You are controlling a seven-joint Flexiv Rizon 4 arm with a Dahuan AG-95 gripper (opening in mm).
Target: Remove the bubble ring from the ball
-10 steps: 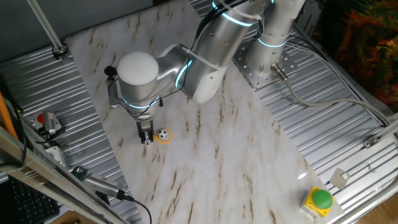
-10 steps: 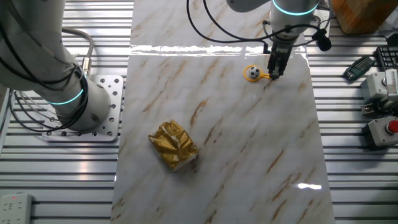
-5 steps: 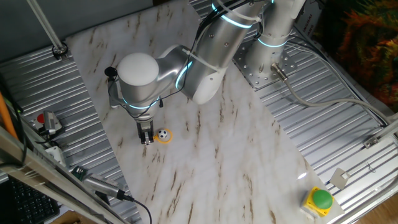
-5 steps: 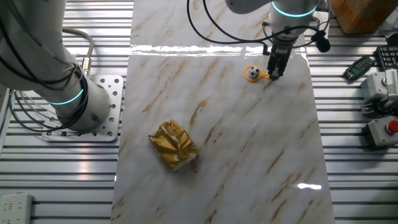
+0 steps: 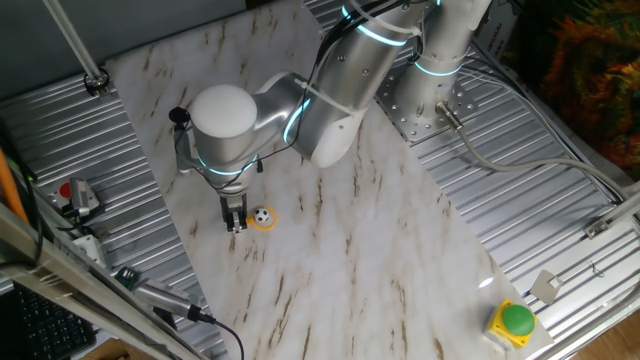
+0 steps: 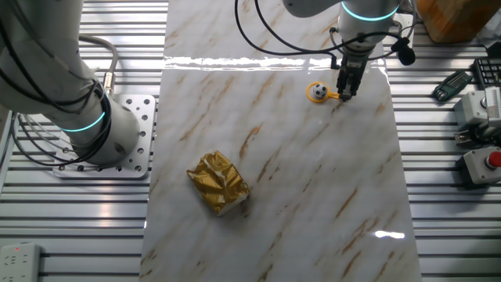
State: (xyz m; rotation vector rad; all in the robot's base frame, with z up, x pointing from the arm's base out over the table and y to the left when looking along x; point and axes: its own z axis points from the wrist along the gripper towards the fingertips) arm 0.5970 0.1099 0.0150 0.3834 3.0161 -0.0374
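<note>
The ball (image 5: 262, 215), tiny, white with black patches, lies on the marble tabletop inside the orange-yellow bubble ring (image 5: 267, 224). In the other fixed view the ball (image 6: 318, 91) sits in the hoop (image 6: 309, 93), and the ring's short handle points right towards my gripper (image 6: 343, 95). My gripper (image 5: 236, 226) points straight down at the table just beside the ball, at the handle's end. Its fingers stand close together and seem shut on the handle. The ring lies flat around the ball.
A crumpled gold foil packet (image 6: 218, 182) lies mid-table, well away from the gripper. The arm's base (image 6: 94, 129) stands on the ribbed metal at the side. Red button boxes (image 6: 481, 164) sit off the marble board, and a green button sits on it near the edge.
</note>
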